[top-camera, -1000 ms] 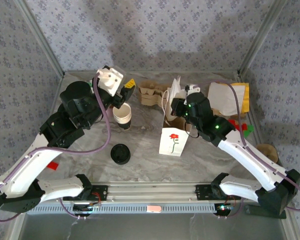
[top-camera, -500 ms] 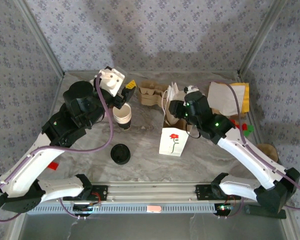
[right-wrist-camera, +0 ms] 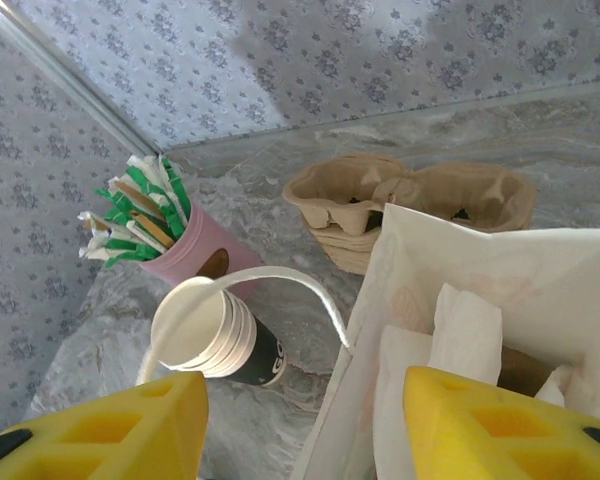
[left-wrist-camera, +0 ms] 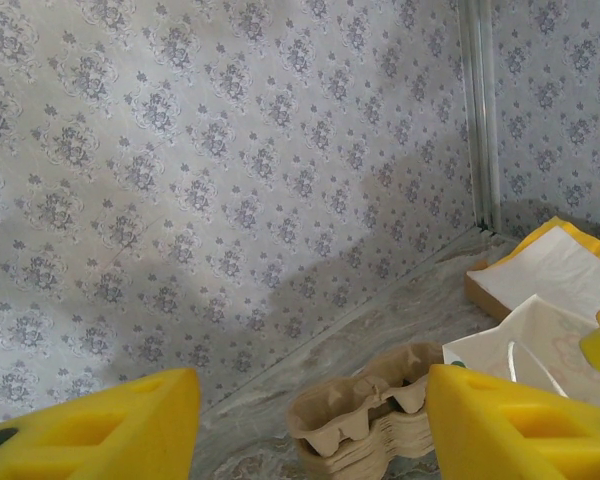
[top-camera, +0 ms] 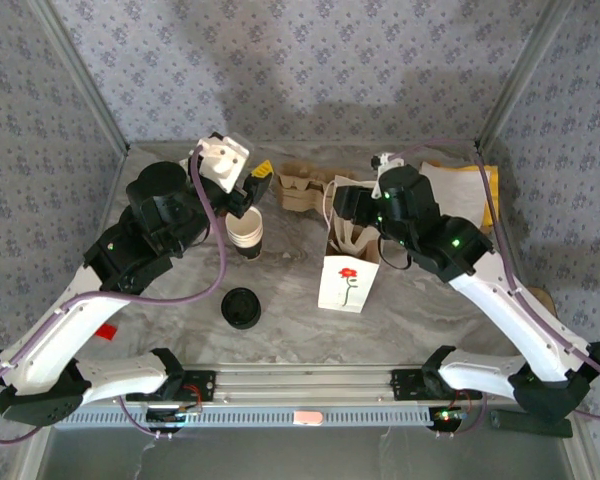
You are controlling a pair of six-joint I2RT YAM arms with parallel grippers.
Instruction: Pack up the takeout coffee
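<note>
— Checking pack status: where's the takeout coffee relative to the right gripper (right-wrist-camera: 305,430)?
— Cannot tell where the cup sits. The right gripper hangs over the mouth of the paper bag (top-camera: 347,280), the one with the red rose print, mid-table. Jaws apart, gripping nothing.
— Does its wrist cam see into the bag?
— Partly. Its yellow pads (right-wrist-camera: 490,420) sit at the bottom corners, wide apart. The bag's edge and white cord handle (right-wrist-camera: 280,280) fall between them. Inside the bag there's folded white paper (right-wrist-camera: 465,330) and a brown patch deeper down. I can't make out a lidded cup there, so coffee-to-hand relation is unknown.
— That black disc front-left on the table (top-camera: 300,330)?
— Low pile of black lids (top-camera: 241,307), black all down its side. Well apart from both grippers.
— Left gripper (left-wrist-camera: 310,430)?
— Also released, pads (left-wrist-camera: 510,425) apart, holding nothing. In the top view it's near the stack of lidless cups (top-camera: 246,232), on the stack's far side. It's aimed at the back wall, with cardboard cup carriers (left-wrist-camera: 360,430) lying ahead of it.
— And the stack itself?
— White rims on top, dark band lower down. It's left of the bag and apart from it. A pink cup of green-and-white sticks (right-wrist-camera: 175,250) stands beside it in the right wrist view.
</note>
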